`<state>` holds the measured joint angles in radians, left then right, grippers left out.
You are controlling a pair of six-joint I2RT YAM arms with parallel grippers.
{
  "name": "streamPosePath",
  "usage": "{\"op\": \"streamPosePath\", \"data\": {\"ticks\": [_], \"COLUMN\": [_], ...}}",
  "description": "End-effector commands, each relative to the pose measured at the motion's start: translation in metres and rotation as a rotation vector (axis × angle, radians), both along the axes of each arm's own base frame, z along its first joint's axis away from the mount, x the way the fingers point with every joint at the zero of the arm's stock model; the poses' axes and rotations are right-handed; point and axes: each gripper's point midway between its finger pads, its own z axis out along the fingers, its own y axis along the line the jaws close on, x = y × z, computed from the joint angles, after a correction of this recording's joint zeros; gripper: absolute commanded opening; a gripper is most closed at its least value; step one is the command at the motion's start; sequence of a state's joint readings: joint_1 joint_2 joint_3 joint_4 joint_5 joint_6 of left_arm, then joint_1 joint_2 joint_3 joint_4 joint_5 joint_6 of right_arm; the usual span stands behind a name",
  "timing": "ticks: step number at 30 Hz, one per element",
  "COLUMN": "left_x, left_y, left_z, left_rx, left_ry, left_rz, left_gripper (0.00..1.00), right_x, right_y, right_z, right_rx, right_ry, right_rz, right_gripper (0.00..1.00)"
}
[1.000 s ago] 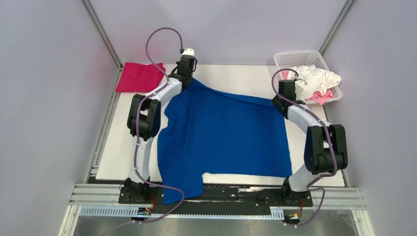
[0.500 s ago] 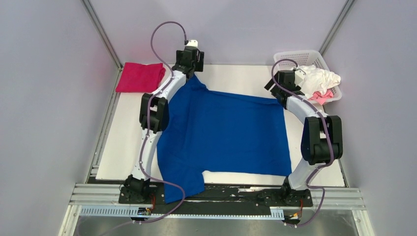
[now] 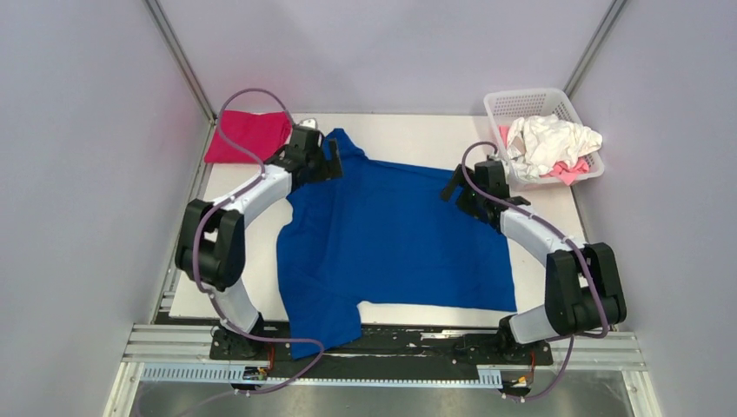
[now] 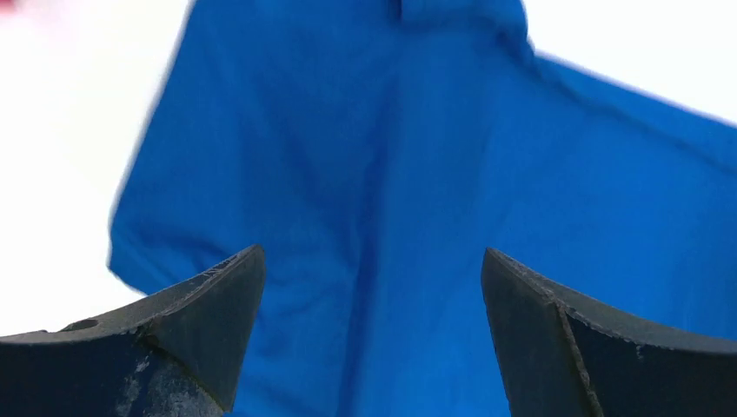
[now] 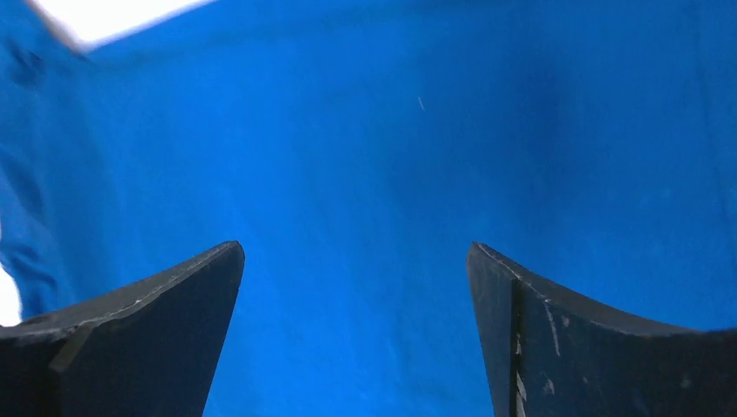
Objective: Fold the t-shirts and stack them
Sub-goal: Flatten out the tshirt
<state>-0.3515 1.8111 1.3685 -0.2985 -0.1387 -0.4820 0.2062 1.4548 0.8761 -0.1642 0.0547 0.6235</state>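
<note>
from above, our royal-blue cloth t-shirt (image 3: 395, 234) lies spread on the white table (image 3: 408, 139), a sleeve overhanging the near edge. left wrist: our left gripper (image 4: 374, 261) gapes over its far corner, empty. right wrist: our right gripper (image 5: 356, 252) gapes likewise. we judge folding about to start; next, both must pinch an edge.

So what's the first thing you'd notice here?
The big blue shirt spread across the middle of the white table, one sleeve hanging over the near edge. Both robot arms reach to its far edge, the left hand and right hand open above the cloth. A folded pink shirt lies far left, and a basket of crumpled clothes sits far right.
</note>
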Motion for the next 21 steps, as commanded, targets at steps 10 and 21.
{"op": "streamPosePath", "data": {"ticks": [10,21], "left_x": [-0.106,-0.151], "left_y": [0.032,0.085], "left_z": [-0.100,-0.090], "left_rx": [-0.061,0.052], "left_ry": [0.213,0.218], "left_rz": [0.143,0.347], "left_gripper": [1.00,1.00], "right_x": [-0.091,-0.146], "right_y": [-0.002,-0.004], "right_z": [-0.077,-0.094], "right_rx": [0.076,0.114], "right_ry": [0.240,0.324], "right_rz": [-0.032,-0.040], "right_gripper": [1.00,1.00]}}
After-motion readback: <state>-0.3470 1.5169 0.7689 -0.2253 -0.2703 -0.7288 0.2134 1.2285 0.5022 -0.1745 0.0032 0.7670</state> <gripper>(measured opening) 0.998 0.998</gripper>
